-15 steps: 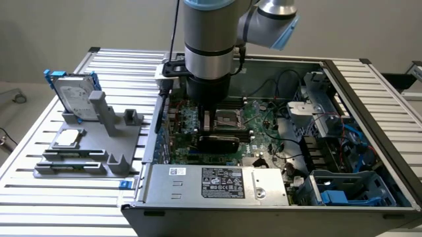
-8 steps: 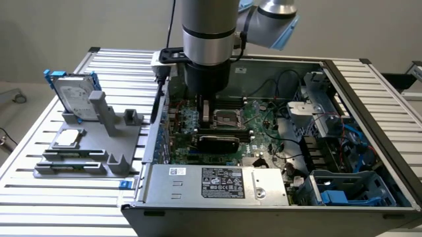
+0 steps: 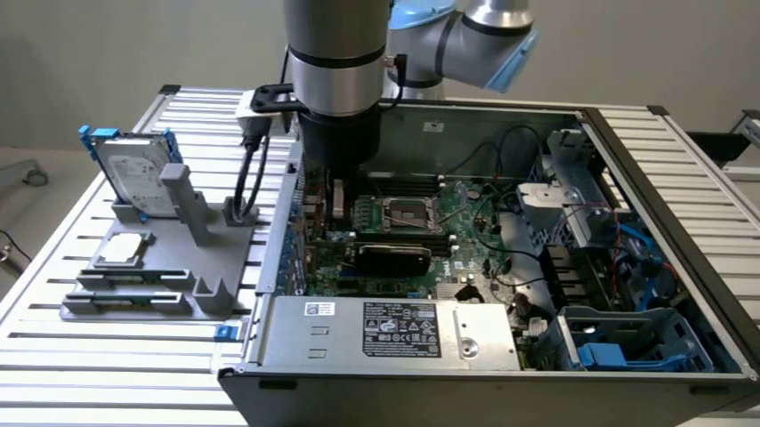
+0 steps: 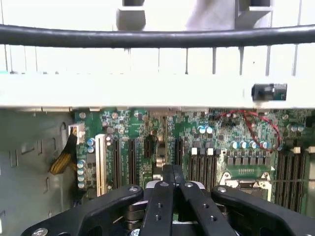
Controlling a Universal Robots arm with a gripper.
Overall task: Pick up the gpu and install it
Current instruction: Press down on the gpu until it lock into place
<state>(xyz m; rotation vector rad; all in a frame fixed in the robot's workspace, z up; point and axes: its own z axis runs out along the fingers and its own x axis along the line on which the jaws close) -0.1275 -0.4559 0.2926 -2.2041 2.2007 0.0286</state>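
Your bench [image 3: 71, 356] carries the open computer case [image 3: 665, 178] across most of its top. A grey parts holder [image 3: 155, 267] sits beside the case, toward the bench edge at the exterior view's left.

The arm [image 3: 338, 71] reaches straight down into the case just inside that same wall, which puts the tool over the row of card slots [image 4: 132, 160] on the green board [image 3: 469, 222]. Coming down vertically keeps it off the case walls.

The room there is tight. The case wall is close on one side, the empty processor socket [image 3: 404, 213] is on the other, and loose cables [image 3: 511, 169] run deeper in. The power supply [image 3: 392, 329] blocks the near end.

The gpu [image 3: 392, 258], with its black rounded shroud, appears to lie low on the board between the socket and the power supply, just beside the tool rather than in it. You cannot tell from here whether it is fully seated.

On the holder, the hard drive [image 3: 133, 169] stands upright and the small silver chip [image 3: 125, 249] lies flat, both well apart from the work.

The gripper [image 4: 172, 184] has its jaws pressed fully together, with nothing you can make out between them.
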